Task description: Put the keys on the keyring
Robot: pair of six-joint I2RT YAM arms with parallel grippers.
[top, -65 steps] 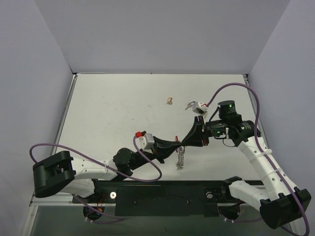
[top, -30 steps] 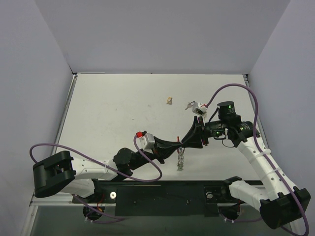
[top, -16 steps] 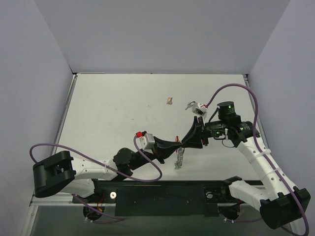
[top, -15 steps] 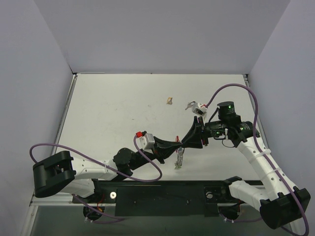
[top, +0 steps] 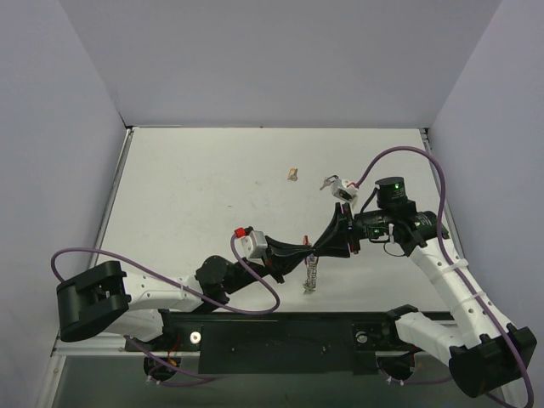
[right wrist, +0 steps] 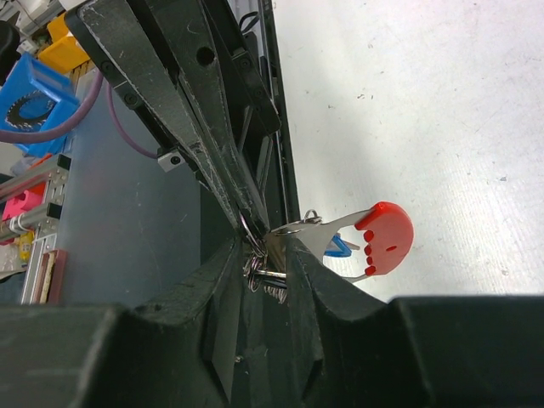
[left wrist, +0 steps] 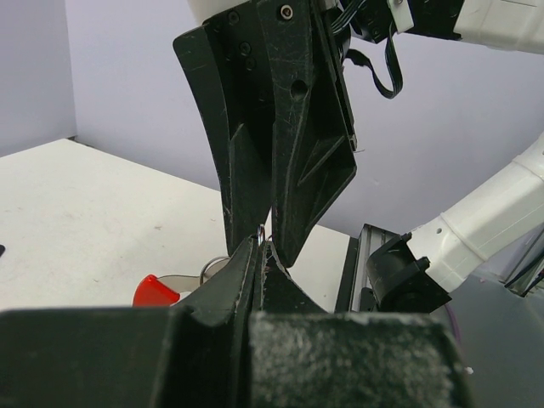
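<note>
Little has moved since the earlier frames. The right gripper [top: 318, 250] has opened slightly, and the silver part hanging under them has barely swung.

Both meet tip to tip above the white table [top: 195, 195], on the keyring [top: 312, 274], a thin metal ring carrying a red foot-shaped tag, a blue piece and a dangling silver chain. The left fingers are pressed fully together on the wire. The right fingers stand narrowly apart with the ring's coils loose between them.

This looks like the step of steadying and prising the ring. No key seems threaded yet. A small dark-and-silver key [top: 326, 181] lies well apart, beside the right wrist, though it is too small to be sure.

Next, one gripper must hold the ring alone while the other releases and fetches that key.
</note>
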